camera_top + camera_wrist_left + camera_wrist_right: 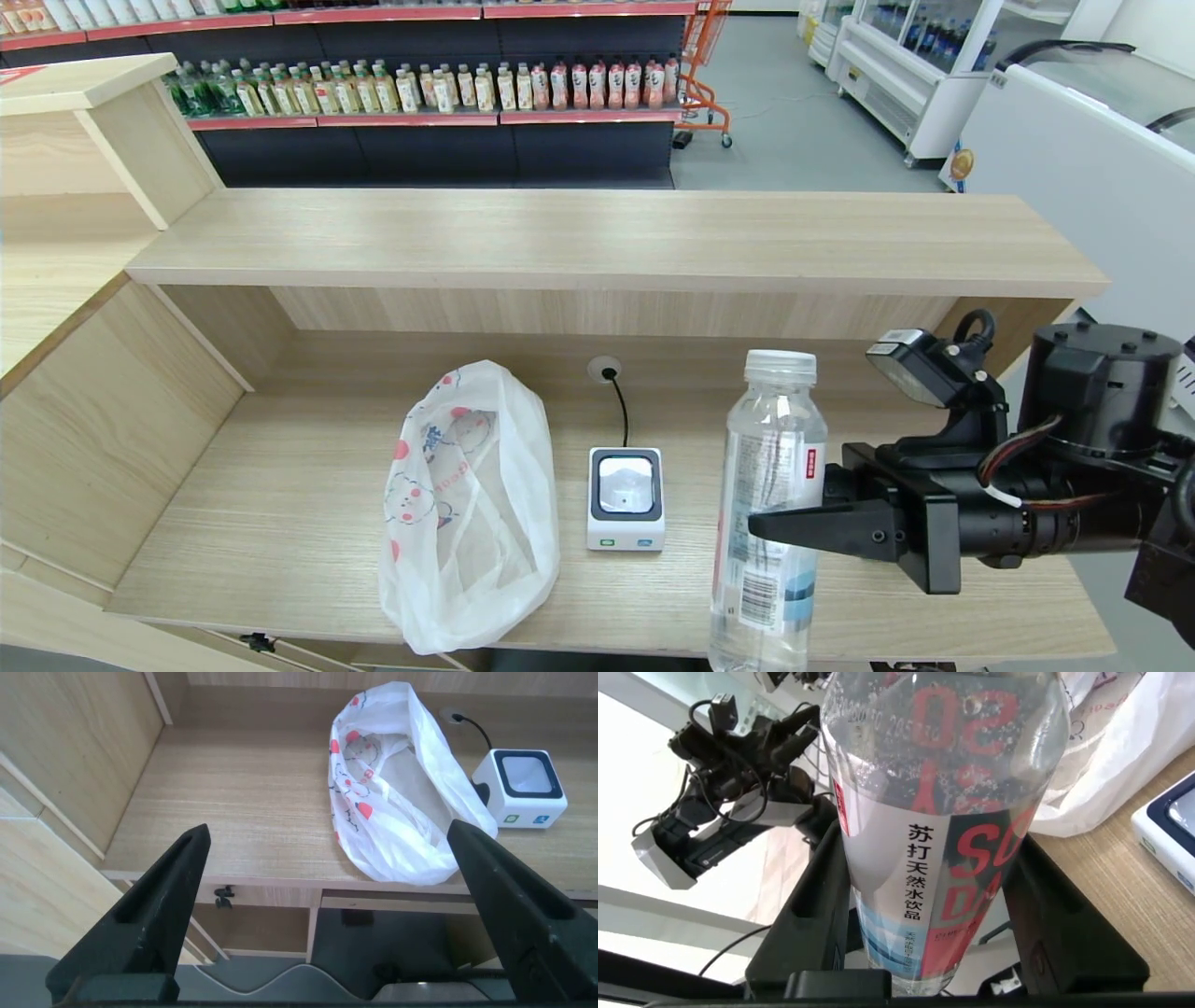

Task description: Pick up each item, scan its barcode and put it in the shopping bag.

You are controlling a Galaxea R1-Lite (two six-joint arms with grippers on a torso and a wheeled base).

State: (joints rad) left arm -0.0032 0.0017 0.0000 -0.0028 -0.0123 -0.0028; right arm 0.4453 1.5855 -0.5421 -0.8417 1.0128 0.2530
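A clear water bottle (770, 448) with a white cap stands upright above the front right part of the counter, and my right gripper (784, 523) is shut on its lower half from the right. Its barcode (758, 597) faces the head camera. In the right wrist view the bottle (943, 812) fills the space between the fingers (813, 915). The white scanner (625, 485) sits mid-counter, left of the bottle. The white shopping bag (467, 504) with red prints lies left of the scanner, mouth open. My left gripper (329, 831) is open and holds nothing, just off the counter's front edge, near the bag (392, 793).
The wooden counter (280, 485) is a recessed bay with a side wall on the left and a raised ledge (607, 243) behind. A black cable (621, 411) runs from the scanner to a hole at the back. Bare wood lies left of the bag.
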